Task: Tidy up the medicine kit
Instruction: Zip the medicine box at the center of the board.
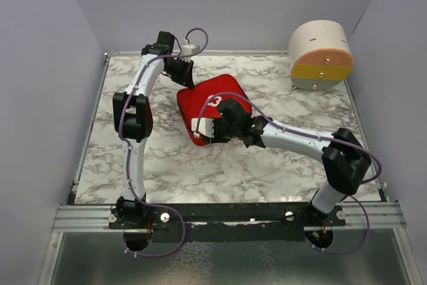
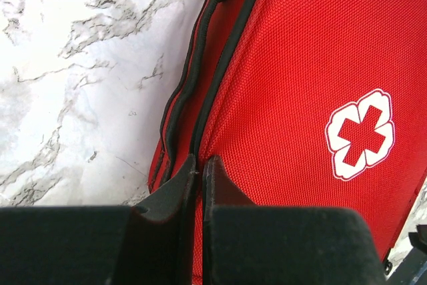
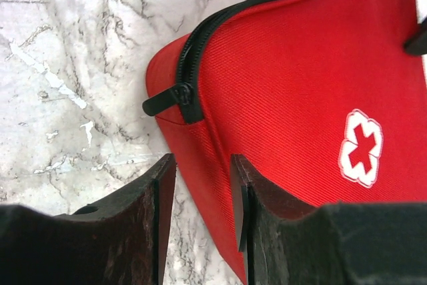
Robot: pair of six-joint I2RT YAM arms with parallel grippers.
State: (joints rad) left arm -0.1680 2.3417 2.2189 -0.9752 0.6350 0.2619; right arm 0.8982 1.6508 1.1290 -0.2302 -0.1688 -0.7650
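Little seems left to do. The medicine kit (image 1: 199, 101) lies near the middle of the table (image 1: 280, 165) with its lid down and its white cross up. Its zipper pull (image 3: 163, 100) sits at a corner, and the zip is open along the stretch in view. The rest is hidden. The left gripper (image 2: 200, 163), jaws pressed together, rests at the kit's 11 o'clock corner. The right gripper (image 3: 203, 165), jaws apart and holding nothing, straddles the 7 o'clock corner beside the pull. Probably only closing the zip remains.
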